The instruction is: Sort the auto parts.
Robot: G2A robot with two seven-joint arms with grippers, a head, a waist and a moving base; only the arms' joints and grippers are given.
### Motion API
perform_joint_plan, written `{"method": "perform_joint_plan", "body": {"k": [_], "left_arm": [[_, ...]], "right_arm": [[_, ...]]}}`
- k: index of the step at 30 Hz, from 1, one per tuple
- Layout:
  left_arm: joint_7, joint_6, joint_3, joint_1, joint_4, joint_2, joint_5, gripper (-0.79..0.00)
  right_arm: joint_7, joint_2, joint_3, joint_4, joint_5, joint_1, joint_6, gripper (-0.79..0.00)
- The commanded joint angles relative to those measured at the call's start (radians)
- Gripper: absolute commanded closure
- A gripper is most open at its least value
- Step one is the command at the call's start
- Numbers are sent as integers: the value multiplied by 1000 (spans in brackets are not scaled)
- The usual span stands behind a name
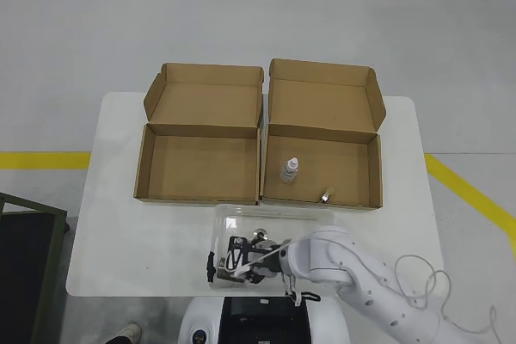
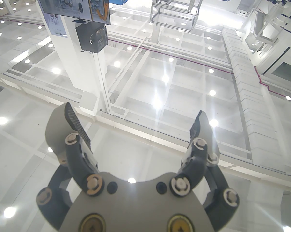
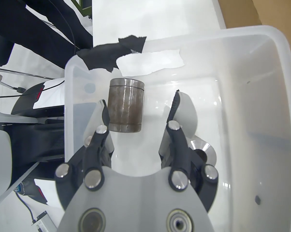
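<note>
A clear plastic bin (image 1: 219,225) stands at the table's front middle. My right gripper (image 3: 140,100) is down inside it, open. A dark metal cylinder (image 3: 126,105) lies on the bin floor between its fingers, close against one fingertip (image 3: 104,112). A silver flanged part (image 3: 203,149) lies beside the other finger, also seen as the silver part (image 1: 260,234) in the top view. From above, the right gripper (image 1: 232,258) sits at the bin's left end. My left gripper (image 2: 134,111) is open with nothing in it, pointing up at the ceiling.
Two open cardboard boxes stand behind the bin. The left box (image 1: 198,166) holds nothing; the right box (image 1: 374,172) holds a small white bottle (image 1: 290,169) and a small metal part (image 1: 325,197). Torn black tape (image 3: 106,54) clings to the bin's rim. A green-framed cart (image 1: 17,249) stands left of the table.
</note>
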Motion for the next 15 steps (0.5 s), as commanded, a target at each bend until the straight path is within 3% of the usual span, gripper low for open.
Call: {"method": "perform_joint_plan", "body": {"k": [1,9,15], "left_arm": [[0,0,0,0,0,0,0,-785],[0,0,0,0,0,0,0,-785],[0,0,0,0,0,0,0,-785]], "right_arm": [[11,-2,-6,15,12,6,-3,-456],[57,-10,-32,54,45,33,-14,-440],[95,-20,-59,94,56,64,-19,-511]]}}
